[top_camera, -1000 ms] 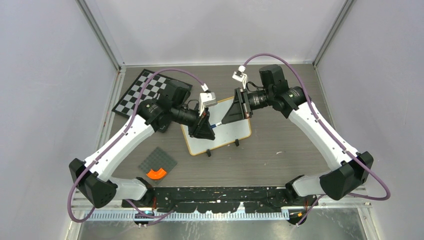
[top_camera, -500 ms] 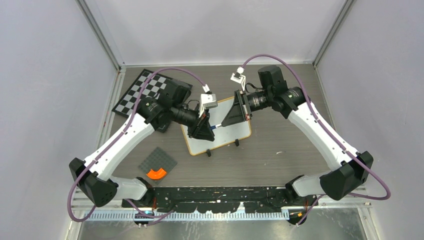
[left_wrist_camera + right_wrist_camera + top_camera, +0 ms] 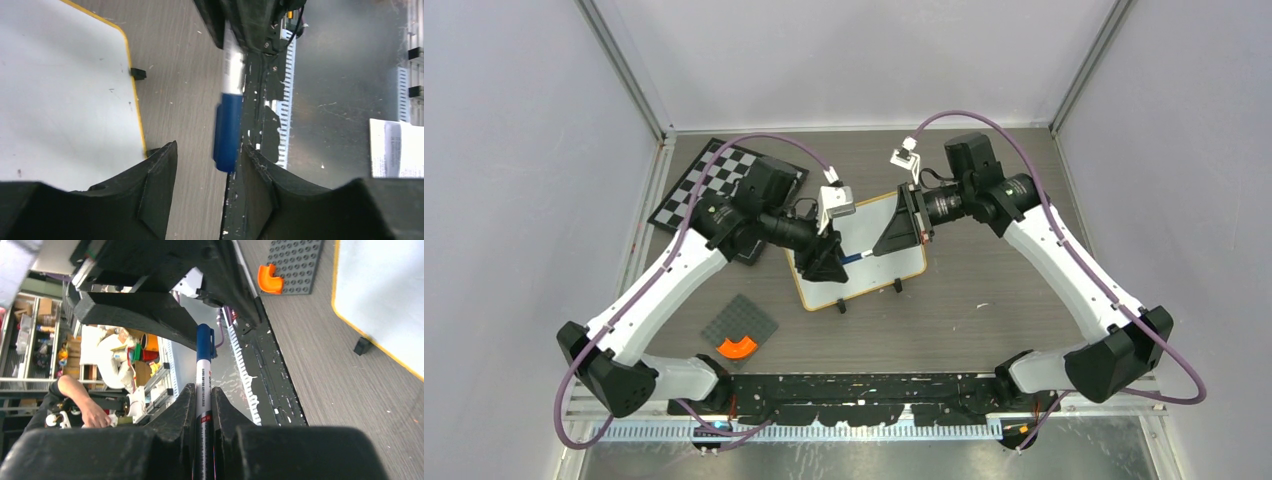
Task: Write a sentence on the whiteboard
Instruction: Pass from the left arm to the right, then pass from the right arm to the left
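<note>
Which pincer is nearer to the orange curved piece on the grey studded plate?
Left. The left pincer is over the left part of the whiteboard, beyond and right of the orange curved piece. The right pincer is further right over the board, farther off.

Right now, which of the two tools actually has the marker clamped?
The right tool: it is shut on the white barrel of the marker. The left tool is open, merely straddling the blue cap.
</note>
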`<state>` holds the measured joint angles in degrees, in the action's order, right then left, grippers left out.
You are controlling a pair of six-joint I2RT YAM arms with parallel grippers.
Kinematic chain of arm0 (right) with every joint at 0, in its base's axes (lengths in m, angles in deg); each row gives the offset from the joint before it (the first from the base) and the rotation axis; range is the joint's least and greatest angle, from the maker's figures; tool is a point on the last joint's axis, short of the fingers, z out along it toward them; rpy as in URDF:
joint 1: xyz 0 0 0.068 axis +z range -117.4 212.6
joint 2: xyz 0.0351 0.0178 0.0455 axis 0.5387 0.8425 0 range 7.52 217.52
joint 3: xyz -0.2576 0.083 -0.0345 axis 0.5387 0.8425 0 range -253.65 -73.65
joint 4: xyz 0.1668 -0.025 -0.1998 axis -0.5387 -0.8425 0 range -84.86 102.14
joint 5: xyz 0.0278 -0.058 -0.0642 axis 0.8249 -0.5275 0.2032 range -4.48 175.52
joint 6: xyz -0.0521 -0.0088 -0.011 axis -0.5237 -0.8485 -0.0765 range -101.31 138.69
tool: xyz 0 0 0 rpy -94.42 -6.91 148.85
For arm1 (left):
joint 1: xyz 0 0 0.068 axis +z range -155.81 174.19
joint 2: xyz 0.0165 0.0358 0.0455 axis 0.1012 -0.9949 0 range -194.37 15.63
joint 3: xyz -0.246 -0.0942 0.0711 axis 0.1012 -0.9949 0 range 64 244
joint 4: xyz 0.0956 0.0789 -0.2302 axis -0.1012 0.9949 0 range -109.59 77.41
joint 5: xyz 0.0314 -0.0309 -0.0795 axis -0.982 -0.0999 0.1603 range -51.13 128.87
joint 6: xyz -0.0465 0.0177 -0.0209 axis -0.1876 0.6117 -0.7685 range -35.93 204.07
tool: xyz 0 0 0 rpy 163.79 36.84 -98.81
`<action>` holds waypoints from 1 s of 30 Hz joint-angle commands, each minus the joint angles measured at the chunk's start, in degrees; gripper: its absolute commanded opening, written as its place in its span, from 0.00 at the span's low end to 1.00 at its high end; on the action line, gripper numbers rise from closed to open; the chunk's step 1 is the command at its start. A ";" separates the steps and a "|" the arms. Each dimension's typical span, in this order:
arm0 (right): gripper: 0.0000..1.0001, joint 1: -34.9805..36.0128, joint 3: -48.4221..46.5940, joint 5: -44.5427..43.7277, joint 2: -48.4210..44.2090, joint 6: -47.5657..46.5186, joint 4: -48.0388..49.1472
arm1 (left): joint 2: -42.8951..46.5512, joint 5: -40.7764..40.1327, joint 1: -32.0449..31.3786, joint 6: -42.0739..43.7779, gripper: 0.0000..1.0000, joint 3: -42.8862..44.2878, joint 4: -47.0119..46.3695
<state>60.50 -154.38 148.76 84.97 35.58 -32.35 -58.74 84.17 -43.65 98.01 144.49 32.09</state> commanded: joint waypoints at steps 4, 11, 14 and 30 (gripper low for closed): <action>0.00 -1.28 2.37 -1.90 -3.01 6.00 5.79 | 4.48 -3.01 0.15 0.19 0.48 1.66 -3.95; 0.00 -0.31 4.35 -2.24 -3.31 9.19 9.20 | 2.39 -2.70 -1.67 0.50 0.52 4.24 -4.66; 0.00 -0.21 4.45 -2.18 -3.27 9.28 9.33 | 1.73 -2.83 -2.74 1.21 0.52 3.97 -4.50; 0.00 0.18 4.25 1.05 -4.67 3.39 3.45 | 0.20 -7.08 -3.03 2.70 0.01 3.65 -3.82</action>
<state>60.32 -149.26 146.64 83.17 42.53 -25.99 -58.50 78.33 -47.06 100.45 146.61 29.57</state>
